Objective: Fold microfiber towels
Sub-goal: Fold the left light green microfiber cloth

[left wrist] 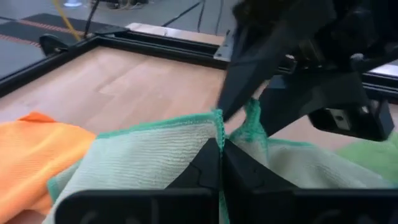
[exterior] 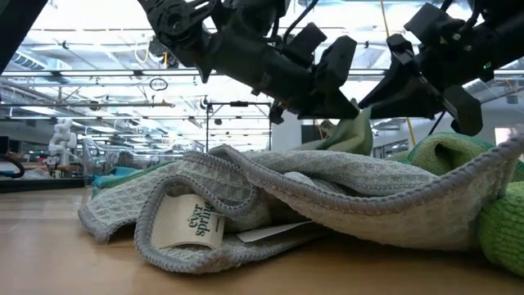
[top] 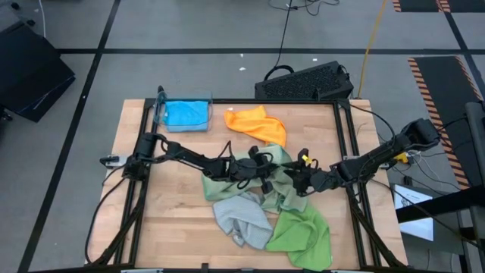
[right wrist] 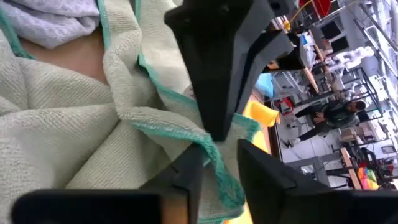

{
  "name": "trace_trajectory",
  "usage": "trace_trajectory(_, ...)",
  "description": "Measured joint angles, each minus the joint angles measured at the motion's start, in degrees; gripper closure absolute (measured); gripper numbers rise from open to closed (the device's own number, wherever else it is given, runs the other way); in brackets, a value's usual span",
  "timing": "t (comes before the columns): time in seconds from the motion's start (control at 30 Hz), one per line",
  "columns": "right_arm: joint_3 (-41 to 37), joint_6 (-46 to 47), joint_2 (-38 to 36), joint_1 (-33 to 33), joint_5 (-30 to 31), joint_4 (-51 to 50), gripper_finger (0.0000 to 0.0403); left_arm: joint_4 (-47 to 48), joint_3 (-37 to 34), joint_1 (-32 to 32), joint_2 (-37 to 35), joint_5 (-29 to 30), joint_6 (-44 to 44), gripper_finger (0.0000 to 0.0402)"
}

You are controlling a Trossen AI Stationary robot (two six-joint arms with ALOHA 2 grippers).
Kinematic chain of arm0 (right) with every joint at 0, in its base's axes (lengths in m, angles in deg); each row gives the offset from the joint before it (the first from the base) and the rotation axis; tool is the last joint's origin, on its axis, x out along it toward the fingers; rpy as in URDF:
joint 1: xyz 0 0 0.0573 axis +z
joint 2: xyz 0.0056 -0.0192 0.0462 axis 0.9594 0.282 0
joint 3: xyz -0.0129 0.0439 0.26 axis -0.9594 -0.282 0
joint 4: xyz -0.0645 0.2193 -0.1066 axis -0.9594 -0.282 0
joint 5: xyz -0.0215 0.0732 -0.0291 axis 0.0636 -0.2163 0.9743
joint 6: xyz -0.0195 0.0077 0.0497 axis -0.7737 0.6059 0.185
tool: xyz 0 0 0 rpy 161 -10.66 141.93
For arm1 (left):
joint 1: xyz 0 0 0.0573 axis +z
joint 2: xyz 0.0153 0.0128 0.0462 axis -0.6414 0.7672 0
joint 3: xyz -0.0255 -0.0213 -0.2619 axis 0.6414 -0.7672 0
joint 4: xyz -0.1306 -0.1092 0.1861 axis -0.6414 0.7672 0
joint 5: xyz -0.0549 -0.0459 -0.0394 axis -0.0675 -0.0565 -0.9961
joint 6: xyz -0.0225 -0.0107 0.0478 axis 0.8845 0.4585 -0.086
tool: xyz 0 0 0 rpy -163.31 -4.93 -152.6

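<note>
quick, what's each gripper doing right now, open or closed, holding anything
Left gripper: closed, pinching the edge of a pale green towel.
Right gripper: open, fingers on either side of that towel's edge, not gripping it.

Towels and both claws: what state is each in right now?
blue towel: folded flat, at the table's far left corner.
orange towel: crumpled, unfolded.
sage green towel: edge pinched and lifted.
light grey towel: heaped, label showing.
bright green towel: crumpled at the near edge.
left claw: shut on the sage green towel.
right claw: fingers parted around the same towel's hem.
</note>
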Motion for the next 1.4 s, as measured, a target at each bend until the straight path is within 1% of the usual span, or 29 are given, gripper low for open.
trace_trajectory(0.13,-0.1,0.7,0.0,0.0,-0.1,-0.3,0.026,0.1,0.0,0.0,0.0,-0.5,0.0,0.0393)
trace_trajectory(0.2,-0.1,-0.1,0.0,0.0,-0.1,-0.3,0.0246,0.1,0.0,0.0,0.0,-2.1,0.1,0.0397)
trace_trajectory(0.3,-0.1,-2.1,0.0,0.0,-0.1,0.9,0.0233,0.1,0.0,0.0,0.0,-2.9,0.5,0.0392)
trace_trajectory(0.43,-0.1,-4.5,0.0,0.0,-0.4,2.5,0.023,0.0,0.0,0.0,0.0,-4.3,1.2,0.0391)
trace_trajectory(0.53,-0.1,-5.4,0.0,-0.4,-3.9,2.6,0.0236,-0.1,0.0,0.0,0.0,-4.3,1.1,0.0397)
trace_trajectory(0.6,-0.1,-5.1,0.0,-1.2,-6.5,2.7,0.0244,-0.1,0.0,0.0,0.0,-4.4,1.0,0.0393)
trace_trajectory(0.73,-0.1,-3.3,0.0,-2.5,-7.8,2.8,0.0264,-0.4,0.0,-0.1,0.0,-4.6,-0.7,0.0386)
trace_trajectory(0.9,-0.2,-3.2,0.0,-3.1,-8.9,2.9,0.0304,-1.1,0.0,-0.1,0.0,-6.1,-1.4,0.0397)
trace_trajectory(1.03,-0.2,-2.3,0.0,-3.1,-9.4,2.8,0.0337,-0.9,0.0,-0.1,0.0,-6.2,-1.3,0.0375)
trace_trajectory(1.1,-0.2,-1.1,0.0,-3.1,-9.4,2.5,0.0346,-0.6,0.0,-0.1,0.0,-6.2,-1.3,0.0362)
trace_trajectory(1.2,-0.2,0.0,0.0,-3.1,-9.5,2.2,0.0348,-0.3,0.0,-0.1,0.0,-6.5,-1.3,0.0348)
trace_trajectory(1.4,-0.2,0.8,0.0,-3.1,-10.3,2.3,0.0341,2.2,0.0,0.1,-0.9,-9.2,-2.7,0.0318)
